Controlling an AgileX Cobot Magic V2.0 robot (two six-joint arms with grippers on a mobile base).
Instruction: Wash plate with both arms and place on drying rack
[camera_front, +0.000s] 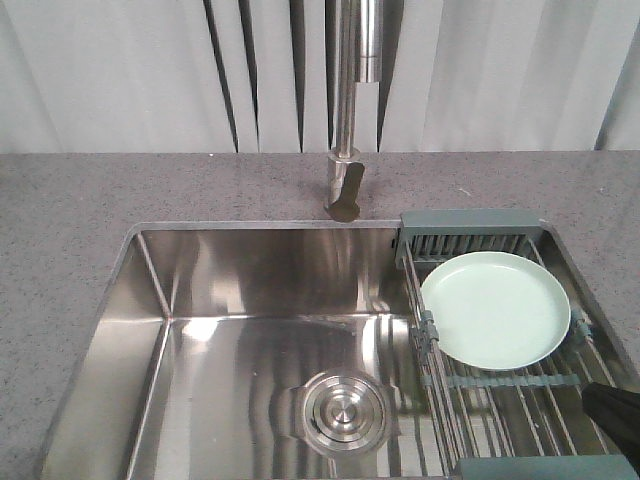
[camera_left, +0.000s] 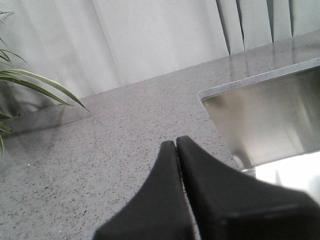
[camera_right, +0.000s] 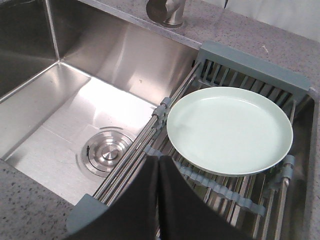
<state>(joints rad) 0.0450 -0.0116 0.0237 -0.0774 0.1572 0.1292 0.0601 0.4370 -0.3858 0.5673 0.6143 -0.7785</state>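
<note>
The pale green plate (camera_front: 495, 308) lies flat, face up, on the wires of the drying rack (camera_front: 470, 225) that spans the right end of the steel sink (camera_front: 250, 290), just in front of the rack's slotted grey-green end compartment. Nothing holds it. The right pincer (camera_right: 158, 165) hangs above the rack's near side, just short of the plate's rim, with its two black fingers pressed together and nothing between them. The left pincer (camera_left: 176, 144) is well away from the plate, over the speckled grey desk (camera_left: 110, 145) to the left of the sink's corner, its fingers likewise closed tight and empty; green plant leaves (camera_left: 35, 82) show at that view's left edge. The faucet (camera_front: 350, 110) stands behind the sink, and no water can be seen running; the basin around the drain (camera_front: 338, 410) shows only reflections. From the plate alone it is not possible to tell whether it has been washed, so this is either the start, before the pick-up, or the end, with the plate set down. If it is the start, the next move calls for the right pincer to part its fingers and take the low upright rim at the near edge, while the left arm comes across over the basin to share the hold.
</note>
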